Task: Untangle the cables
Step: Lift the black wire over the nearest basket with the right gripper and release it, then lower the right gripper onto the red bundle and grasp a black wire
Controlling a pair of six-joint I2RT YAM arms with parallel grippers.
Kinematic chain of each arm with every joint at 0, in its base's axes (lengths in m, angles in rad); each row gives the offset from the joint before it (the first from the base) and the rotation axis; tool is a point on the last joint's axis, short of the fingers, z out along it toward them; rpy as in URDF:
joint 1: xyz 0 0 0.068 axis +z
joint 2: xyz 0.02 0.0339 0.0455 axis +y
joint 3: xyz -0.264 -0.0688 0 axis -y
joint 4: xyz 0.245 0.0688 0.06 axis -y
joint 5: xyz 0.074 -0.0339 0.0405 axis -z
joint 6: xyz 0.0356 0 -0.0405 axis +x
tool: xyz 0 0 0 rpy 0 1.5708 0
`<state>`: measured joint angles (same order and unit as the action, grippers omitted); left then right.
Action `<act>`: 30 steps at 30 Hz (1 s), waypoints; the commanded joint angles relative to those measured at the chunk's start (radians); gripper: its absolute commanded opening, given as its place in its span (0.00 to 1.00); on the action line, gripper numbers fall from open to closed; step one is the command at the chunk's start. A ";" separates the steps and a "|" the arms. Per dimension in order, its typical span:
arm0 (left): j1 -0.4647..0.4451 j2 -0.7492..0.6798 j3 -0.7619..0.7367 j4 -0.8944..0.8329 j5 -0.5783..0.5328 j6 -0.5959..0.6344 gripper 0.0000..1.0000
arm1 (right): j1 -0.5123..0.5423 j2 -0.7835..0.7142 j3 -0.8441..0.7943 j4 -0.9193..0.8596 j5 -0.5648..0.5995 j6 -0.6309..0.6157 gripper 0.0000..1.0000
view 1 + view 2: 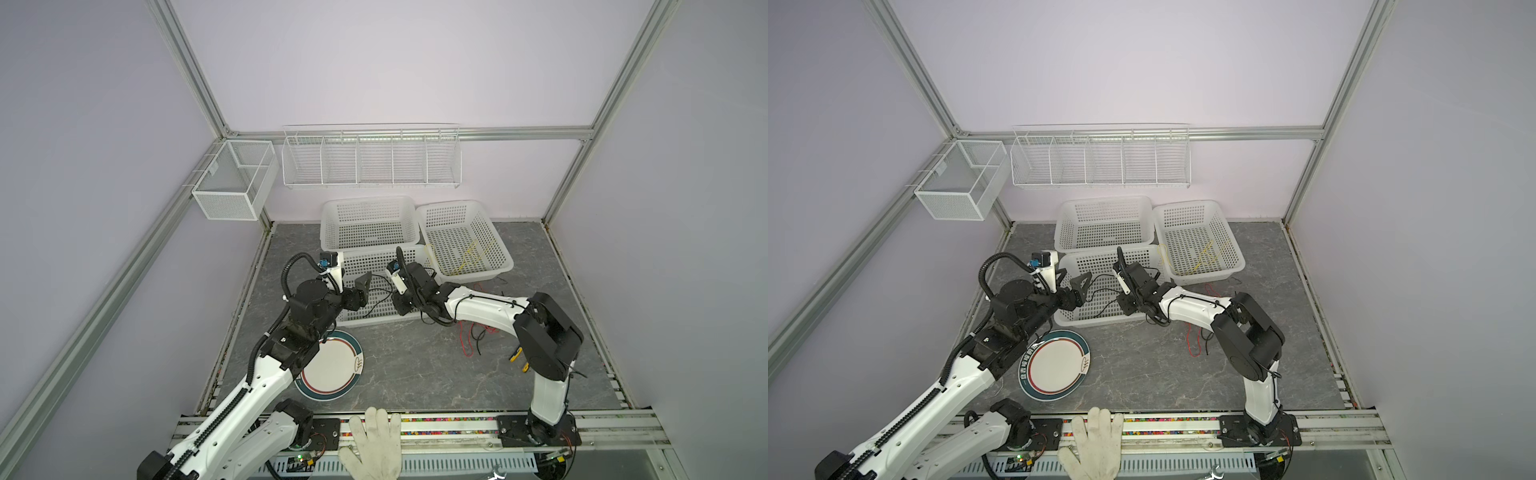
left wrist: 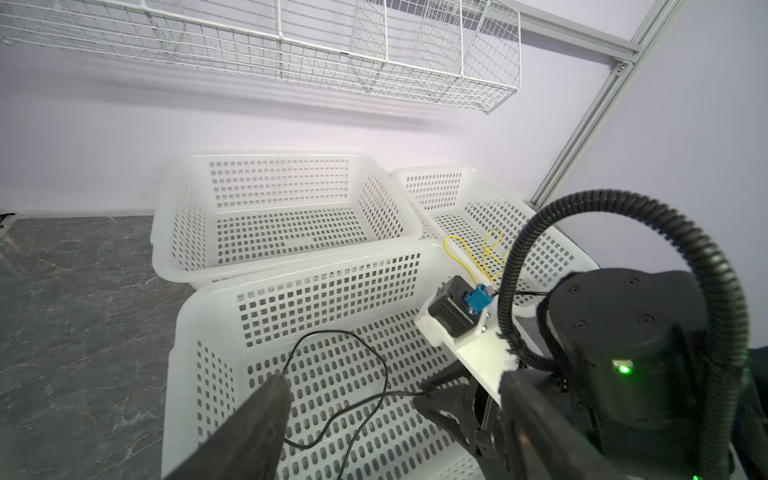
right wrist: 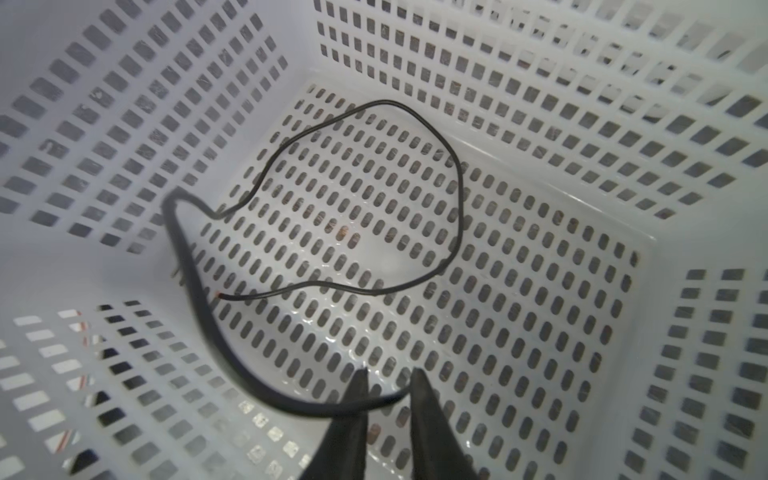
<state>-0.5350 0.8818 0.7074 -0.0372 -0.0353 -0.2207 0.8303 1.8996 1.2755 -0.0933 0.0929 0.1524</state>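
Right gripper (image 3: 389, 371) ajar at black cable (image 3: 459, 187) in nearest basket (image 3: 540, 104); yellow cable (image 1: 471, 251) in right basket (image 1: 457, 216)

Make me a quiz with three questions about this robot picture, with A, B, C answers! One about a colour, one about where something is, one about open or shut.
1. What colour is the cable in the near basket? A black, B green, C blue.
2. Where is the yellow cable? A in the near basket, B in the right-hand basket, C wrapped round an arm.
3. How are the left gripper's jaws? A shut tight, B open wide, C clamped on a cable.

Answers: 1 A, the loop on that basket's floor is black. 2 B, yellow loops lie on that basket's floor in both top views. 3 B, its fingers stand far apart, gripping nothing.
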 commanded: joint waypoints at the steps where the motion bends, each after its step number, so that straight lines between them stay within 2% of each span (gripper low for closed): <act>1: -0.002 0.033 0.005 0.037 0.077 -0.013 0.79 | -0.001 -0.053 -0.004 0.009 0.028 -0.006 0.33; 7: -0.040 0.109 0.017 0.077 0.102 -0.024 0.79 | -0.033 -0.201 -0.096 0.004 0.053 -0.002 0.41; 12: -0.127 0.176 0.052 0.083 0.051 0.035 0.78 | -0.066 -0.321 -0.192 -0.003 0.071 0.016 0.41; 20: -0.180 0.270 0.083 0.138 0.088 0.036 0.78 | -0.100 -0.490 -0.286 -0.091 0.158 0.046 0.46; 24: -0.197 0.300 0.098 0.137 0.090 0.037 0.78 | -0.159 -0.608 -0.341 -0.162 0.198 0.091 0.48; 30: -0.221 0.338 0.106 0.173 0.093 0.034 0.78 | -0.316 -0.714 -0.455 -0.271 0.235 0.149 0.50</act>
<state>-0.7471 1.2018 0.7738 0.0952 0.0467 -0.1970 0.5644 1.1992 0.8677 -0.2680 0.2920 0.2520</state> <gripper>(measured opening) 0.776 0.500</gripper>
